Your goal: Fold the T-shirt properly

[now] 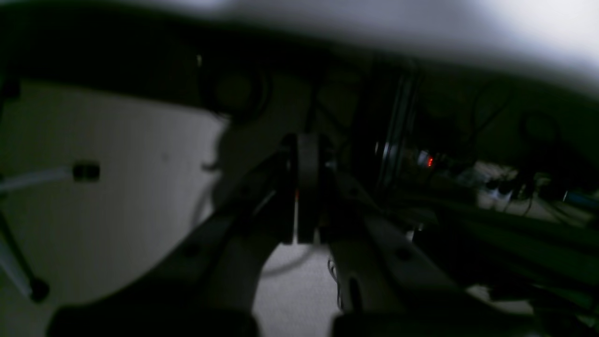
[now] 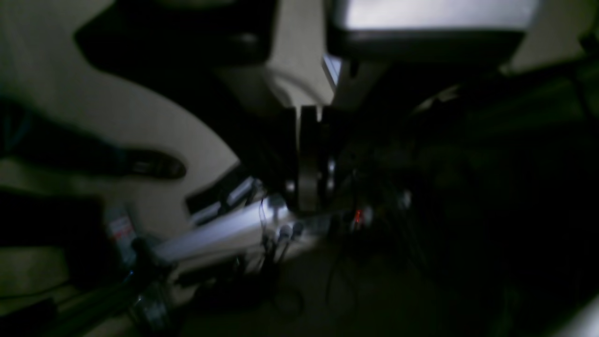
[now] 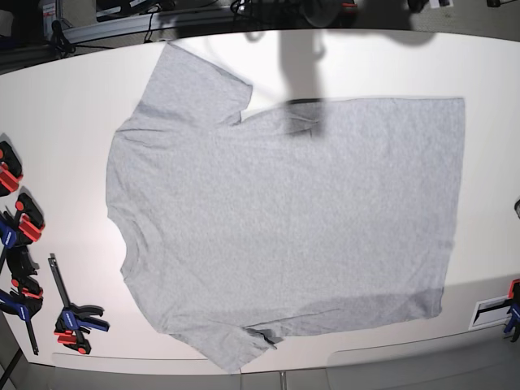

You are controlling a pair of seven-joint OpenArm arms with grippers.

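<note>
The T-shirt [image 3: 284,219] lies spread flat on the white table [image 3: 65,106] in the base view, light heather-grey, neck toward the left and hem toward the right. One sleeve [image 3: 199,85] points to the far edge, the other [image 3: 240,349] to the near edge. Only the tip of my left gripper shows in the base view, at the top edge right of centre. In the dark, blurred left wrist view my left gripper [image 1: 303,150] is shut with nothing between its pads. In the right wrist view my right gripper [image 2: 308,140] is also shut and empty. No cloth shows in either wrist view.
Red, blue and black clamps [image 3: 16,219] line the table's left edge, with one more [image 3: 73,318] near the front left corner. Another clamp [image 3: 512,305] sits at the right edge. A metal rail with cables [image 3: 122,28] runs behind the far edge.
</note>
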